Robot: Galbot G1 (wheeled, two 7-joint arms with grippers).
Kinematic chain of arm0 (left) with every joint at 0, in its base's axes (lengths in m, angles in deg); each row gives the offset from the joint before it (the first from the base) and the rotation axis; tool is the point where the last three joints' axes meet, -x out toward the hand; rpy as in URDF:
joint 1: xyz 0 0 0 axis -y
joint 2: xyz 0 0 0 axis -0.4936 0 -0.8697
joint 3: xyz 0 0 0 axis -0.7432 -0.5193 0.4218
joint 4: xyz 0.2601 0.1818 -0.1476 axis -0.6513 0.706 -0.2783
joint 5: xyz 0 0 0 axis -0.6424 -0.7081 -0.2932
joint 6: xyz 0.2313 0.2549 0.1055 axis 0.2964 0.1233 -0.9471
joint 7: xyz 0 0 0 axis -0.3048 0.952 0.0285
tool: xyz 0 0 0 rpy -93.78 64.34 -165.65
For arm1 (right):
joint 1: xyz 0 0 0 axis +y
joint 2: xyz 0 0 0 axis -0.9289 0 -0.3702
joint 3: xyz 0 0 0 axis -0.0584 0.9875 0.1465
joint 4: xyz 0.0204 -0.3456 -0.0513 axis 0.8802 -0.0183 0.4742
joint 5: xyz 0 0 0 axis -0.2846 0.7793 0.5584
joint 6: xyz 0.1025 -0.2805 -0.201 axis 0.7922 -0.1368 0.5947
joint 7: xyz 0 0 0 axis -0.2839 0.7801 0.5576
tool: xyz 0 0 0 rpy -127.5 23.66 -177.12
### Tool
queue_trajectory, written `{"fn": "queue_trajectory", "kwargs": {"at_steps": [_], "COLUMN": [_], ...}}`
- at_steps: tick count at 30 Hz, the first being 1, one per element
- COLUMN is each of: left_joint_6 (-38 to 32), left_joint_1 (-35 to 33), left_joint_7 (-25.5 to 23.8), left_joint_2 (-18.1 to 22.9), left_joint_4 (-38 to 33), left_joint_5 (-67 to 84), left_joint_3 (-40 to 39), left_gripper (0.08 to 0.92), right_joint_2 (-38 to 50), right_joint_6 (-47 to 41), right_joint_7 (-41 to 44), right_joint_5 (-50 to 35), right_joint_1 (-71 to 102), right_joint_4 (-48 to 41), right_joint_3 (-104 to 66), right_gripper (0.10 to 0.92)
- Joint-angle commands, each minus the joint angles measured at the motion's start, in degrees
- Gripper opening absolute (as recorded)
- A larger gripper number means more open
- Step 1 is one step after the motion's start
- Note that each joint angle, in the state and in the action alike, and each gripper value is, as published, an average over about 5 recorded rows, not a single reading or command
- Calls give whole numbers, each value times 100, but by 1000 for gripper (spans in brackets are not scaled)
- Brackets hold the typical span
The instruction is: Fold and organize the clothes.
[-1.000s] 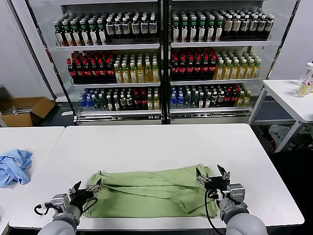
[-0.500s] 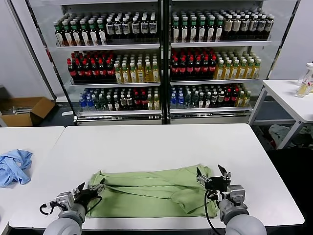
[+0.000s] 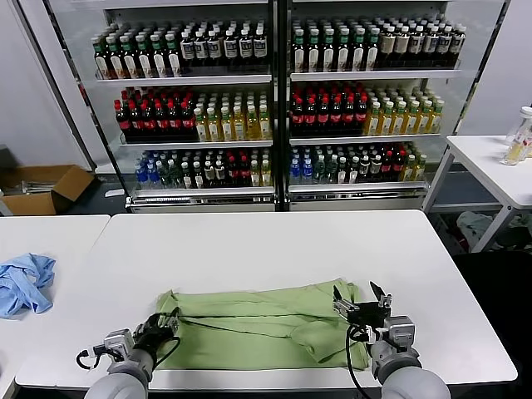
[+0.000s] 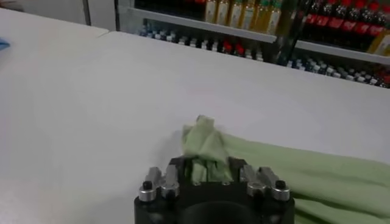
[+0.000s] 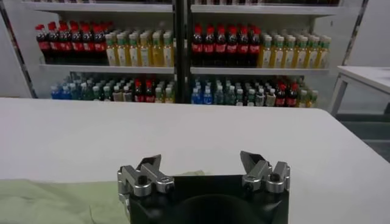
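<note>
The clothes are one light green shirt, folded into a long band along the front of the white table. My left gripper is at the band's left end. In the left wrist view the green cloth bunches up into a small peak between the fingers of the left gripper, which is closing on that corner. My right gripper stands open over the band's right end. In the right wrist view the right gripper has nothing between its fingertips, and a strip of the shirt lies beside it.
A crumpled blue cloth lies on the neighbouring table to the left. Drink coolers full of bottles stand behind the table. A cardboard box sits on the floor at the left, and a small white side table stands at the right.
My left gripper has slid in to the shirt's left end and is closing on the corner, bunching the cloth. The right gripper has stayed open in place.
</note>
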Motion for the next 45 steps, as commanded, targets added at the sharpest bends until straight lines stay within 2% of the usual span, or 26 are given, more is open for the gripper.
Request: {"fn": "queue_trajectory", "kwargs": {"at_steps": [1, 8, 13, 17, 25, 29, 31, 34, 39, 41, 45], "left_joint_6": [13, -169, -168, 62, 373, 378, 381, 384, 384, 383, 381], "left_joint_1": [-7, 14, 15, -99, -592, -698, -659, -562, -402, -221, 173], "left_joint_7": [22, -74, -156, -308, -414, -341, -188, -4, 3, -39, -189], "left_joint_2": [28, 6, -365, -709, -1136, -1276, -1252, -1075, -581, -357, -77], "left_joint_4": [30, -13, -405, -434, 386, 334, -30, -800, -1914, -1957, -1532], "left_joint_5": [33, -266, -476, -798, -1386, -927, -279, 816, 1699, 1642, 1520], "left_joint_3": [-55, 10, 487, 1195, 2894, 3311, 3199, 2629, 783, 151, -440], "left_gripper": [395, 196, 96, 91, 91, 91, 91, 91, 91, 91, 91], "right_joint_2": [-18, -79, -54, -18, 85, 68, 46, 31, 7, -16, -52], "right_joint_6": [1, 0, 0, 0, 0, 0, -1, 0, -1, -1, -1], "right_joint_7": [1, -11, -14, -17, -12, -9, -12, -20, -45, -48, -42], "right_joint_5": [18, 20, 25, 18, -32, -46, -42, -21, 31, 69, 118], "right_joint_1": [14, 15, 5, -33, -179, -207, -166, -99, 32, 111, 258], "right_joint_4": [3, 25, 35, 62, 132, 173, 197, 208, 245, 253, 247], "right_joint_3": [-1, 47, 43, 13, -52, -105, -116, -135, -203, -233, -304], "right_gripper": [823, 823, 823, 823, 823, 823, 823, 823, 823, 823, 823]}}
